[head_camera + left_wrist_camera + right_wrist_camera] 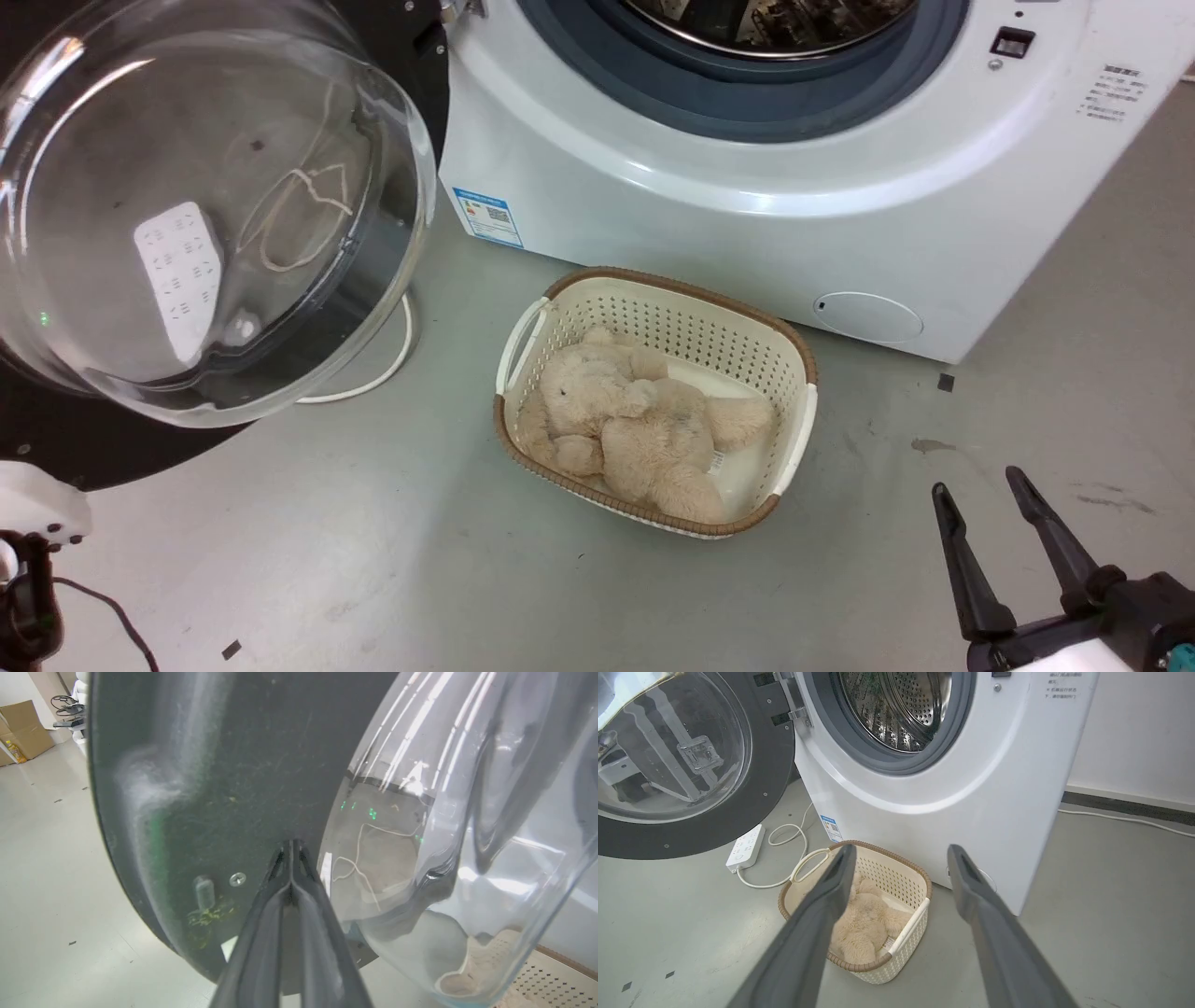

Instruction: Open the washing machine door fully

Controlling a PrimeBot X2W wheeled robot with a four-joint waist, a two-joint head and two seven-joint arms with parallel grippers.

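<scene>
Door (205, 215) of bulging clear glass

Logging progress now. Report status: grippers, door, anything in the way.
Left gripper shut, tips at the washing machine door, black ring. Right gripper open, empty. Door stands wide open. Basket on floor, apart from door.
</scene>
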